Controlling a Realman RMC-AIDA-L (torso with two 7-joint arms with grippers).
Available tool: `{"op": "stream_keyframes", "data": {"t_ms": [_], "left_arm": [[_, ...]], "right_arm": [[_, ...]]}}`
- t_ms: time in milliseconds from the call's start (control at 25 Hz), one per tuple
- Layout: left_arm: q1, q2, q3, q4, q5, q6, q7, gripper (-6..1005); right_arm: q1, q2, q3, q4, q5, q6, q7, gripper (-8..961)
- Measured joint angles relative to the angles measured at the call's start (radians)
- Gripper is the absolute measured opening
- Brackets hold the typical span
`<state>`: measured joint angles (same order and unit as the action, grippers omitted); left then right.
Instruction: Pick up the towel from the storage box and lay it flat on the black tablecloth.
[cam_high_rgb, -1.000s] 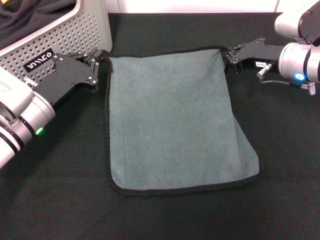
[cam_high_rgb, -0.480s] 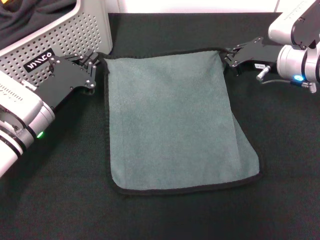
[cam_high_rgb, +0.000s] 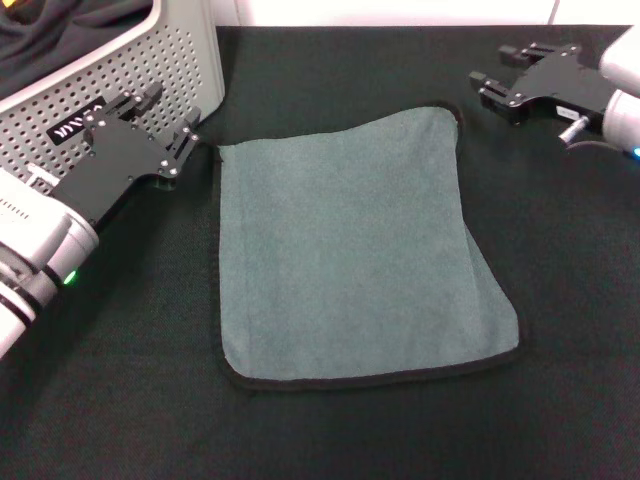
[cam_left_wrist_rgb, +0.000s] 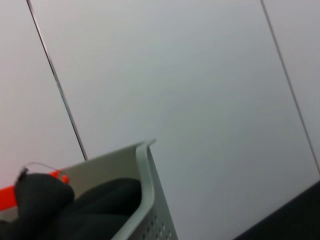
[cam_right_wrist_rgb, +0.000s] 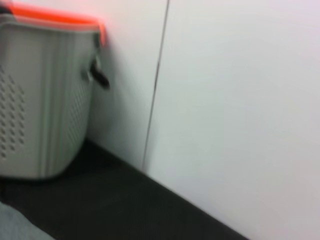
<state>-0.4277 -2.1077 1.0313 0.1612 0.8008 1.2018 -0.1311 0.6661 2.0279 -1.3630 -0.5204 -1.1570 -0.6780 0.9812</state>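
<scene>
The towel (cam_high_rgb: 360, 250) lies spread flat, grey-green face up, on the black tablecloth (cam_high_rgb: 560, 300) in the head view. Its dark hem shows all round. My left gripper (cam_high_rgb: 168, 112) is open and empty, just off the towel's far left corner, in front of the storage box (cam_high_rgb: 170, 60). My right gripper (cam_high_rgb: 498, 65) is open and empty, raised beyond the towel's far right corner. Neither touches the towel. The box also shows in the left wrist view (cam_left_wrist_rgb: 145, 175) and in the right wrist view (cam_right_wrist_rgb: 45, 100). A towel corner (cam_right_wrist_rgb: 12, 225) shows in the right wrist view.
A bunched black cloth (cam_high_rgb: 60, 20) lies inside the storage box; it also shows in the left wrist view (cam_left_wrist_rgb: 100, 200). The box carries a black label (cam_high_rgb: 78, 122). A white wall (cam_right_wrist_rgb: 240, 100) stands behind the table's far edge.
Both grippers have opened and let go of the towel's far corners, then drawn back and up. The towel's far edge has settled flat on the tablecloth.
</scene>
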Motion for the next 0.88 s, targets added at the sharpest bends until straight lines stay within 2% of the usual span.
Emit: {"op": "stream_keyframes", "data": {"t_ms": [200, 320, 400, 480, 600, 680, 760, 800, 840, 880], "left_arm": [[0.051, 0.004, 0.007, 0.001, 0.008, 0.119, -0.055, 389], [0.088, 0.011, 0.050, 0.021, 0.027, 0.176, -0.143, 622], [0.119, 0.015, 0.097, 0.058, 0.051, 0.202, -0.222, 654], [0.149, 0.015, 0.130, 0.101, 0.079, 0.225, -0.300, 686], [0.201, 0.021, 0.166, 0.201, 0.167, 0.297, -0.487, 715], [0.222, 0.035, 0.170, 0.277, 0.253, 0.357, -0.630, 709], [0.227, 0.049, 0.171, 0.369, 0.346, 0.413, -0.800, 703], [0.215, 0.064, 0.171, 0.458, 0.423, 0.453, -0.960, 703], [0.215, 0.064, 0.171, 0.458, 0.423, 0.453, -0.960, 702], [0.201, 0.070, 0.171, 0.505, 0.465, 0.475, -1.043, 702]], "right_arm": [[-0.180, 0.000, 0.003, -0.205, 0.009, -0.126, 0.011, 547], [-0.273, -0.005, 0.002, -0.313, 0.008, -0.234, 0.053, 669], [-0.325, -0.019, 0.008, -0.369, 0.000, -0.360, 0.116, 750], [-0.336, -0.030, 0.010, -0.376, -0.001, -0.430, 0.138, 801], [-0.347, -0.068, 0.011, -0.380, -0.006, -0.643, 0.185, 833], [-0.344, -0.097, 0.012, -0.383, -0.024, -0.762, 0.223, 854], [-0.337, -0.120, 0.014, -0.406, -0.058, -0.855, 0.284, 875], [-0.331, -0.126, 0.016, -0.424, -0.079, -0.890, 0.321, 886], [-0.324, -0.132, 0.018, -0.445, -0.103, -0.923, 0.361, 886], [-0.316, -0.132, 0.021, -0.466, -0.129, -0.950, 0.393, 886]]}}
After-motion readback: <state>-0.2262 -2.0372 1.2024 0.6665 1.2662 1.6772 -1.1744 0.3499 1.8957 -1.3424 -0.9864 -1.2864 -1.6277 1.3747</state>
